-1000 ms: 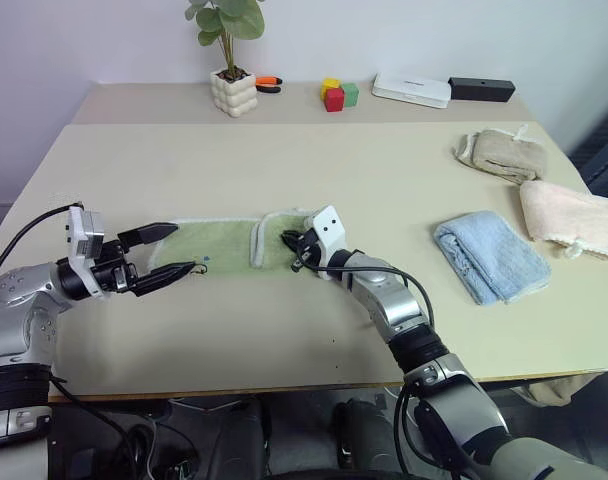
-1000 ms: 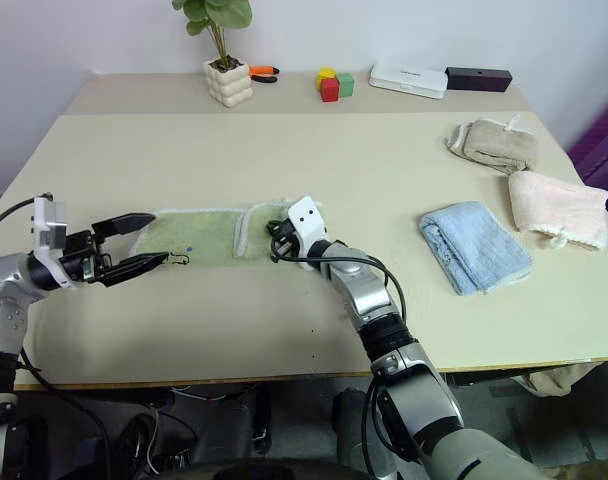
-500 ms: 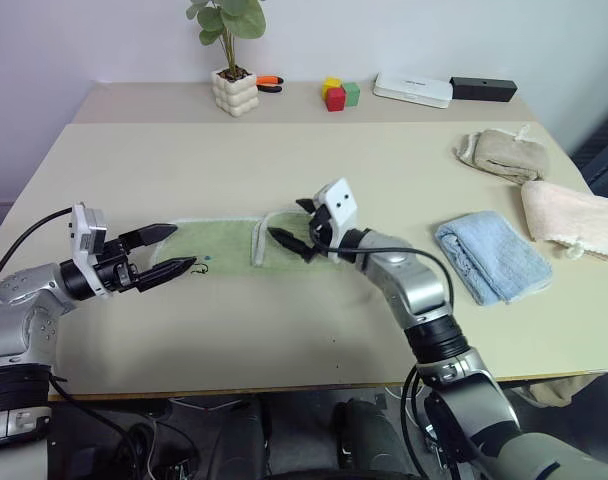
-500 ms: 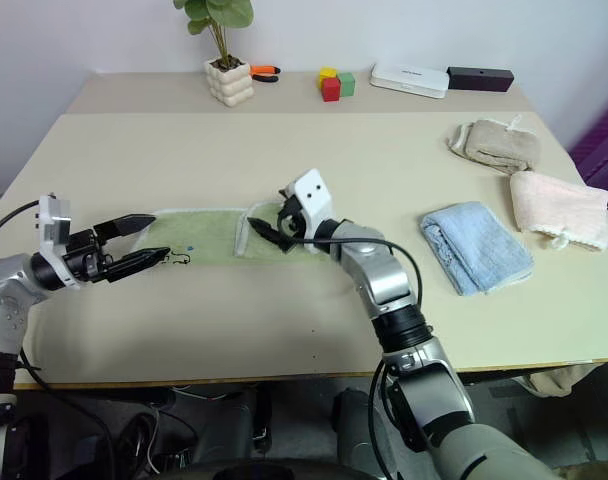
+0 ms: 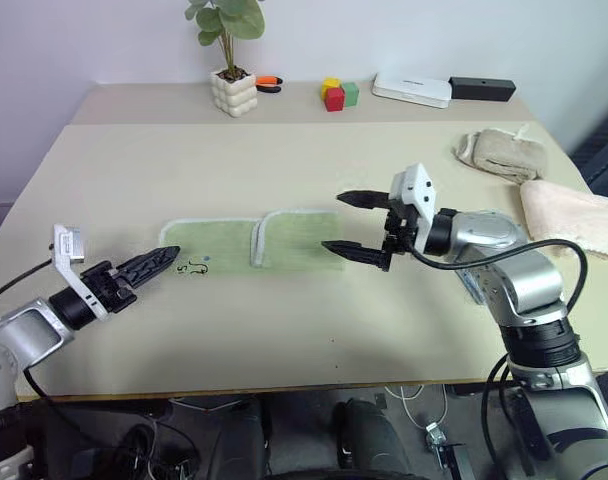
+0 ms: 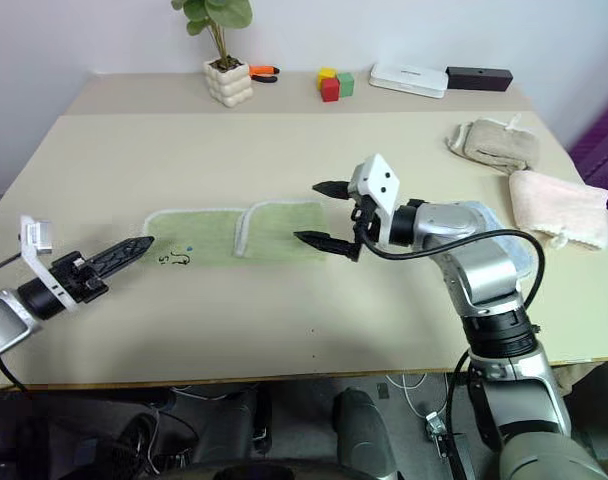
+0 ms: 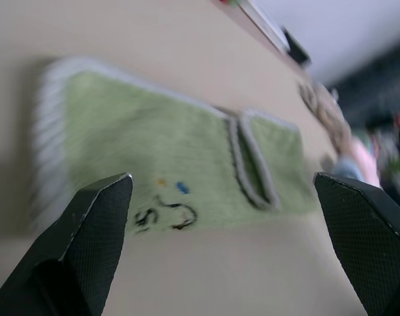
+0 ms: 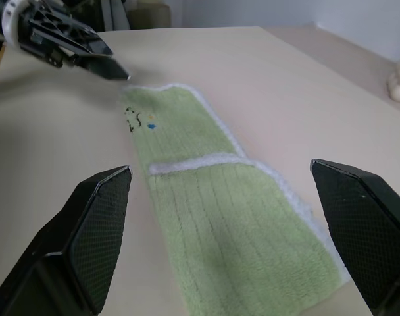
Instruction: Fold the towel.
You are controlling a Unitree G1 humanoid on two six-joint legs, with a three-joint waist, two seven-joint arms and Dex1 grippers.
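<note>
Now both pincers (image 5: 356,225) (image 5: 152,265) spread wide, empty, either end of the part-folded towel (image 5: 254,243).

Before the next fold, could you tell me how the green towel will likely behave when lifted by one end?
The green towel is probably floppy: one end already lies folded flat over itself. It looks like thin terry, so likely light, and it should drape rather than hold its shape. Its nap probably grips well.
</note>
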